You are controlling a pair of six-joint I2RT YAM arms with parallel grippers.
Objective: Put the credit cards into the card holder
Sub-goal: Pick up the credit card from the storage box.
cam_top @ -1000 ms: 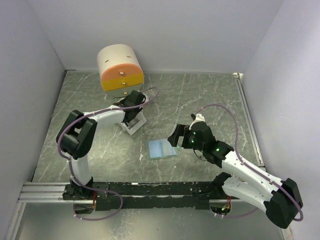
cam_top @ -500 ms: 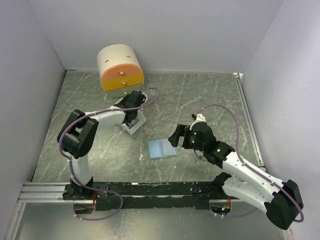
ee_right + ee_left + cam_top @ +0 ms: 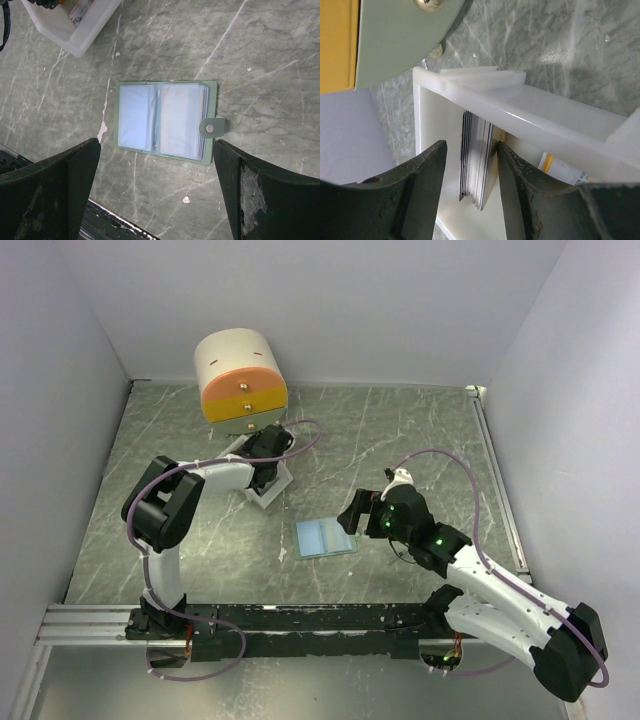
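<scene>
- A cream cylinder with orange and yellow drawers (image 3: 240, 375) is being kept at the far left of the marbled worktop (image 3: 420, 440).
- Just in front of it, the white box (image 3: 268, 490) is being entered by the left tool (image 3: 471, 147), which is being held released.
- The credit cards (image 3: 477, 172) are being kept on edge as a stack inside that box. They are being straddled by the two dark fingers (image 3: 427, 180), with a gap showing on one side, so nothing is being gripped.
- A yellow-edged printed card (image 3: 549, 164) is being partly hidden by the box's wall, lower in the left wrist view.
- The card holder (image 3: 162, 121) is being left lying open and flat on the worktop near the middle, well apart from the box. Its pale blue sleeves are being shown upward and its clasp tab is being turned to the right.
- The right tool (image 3: 156, 145) is being held above the holder with its fingers spread wide, nothing being grasped.
</scene>
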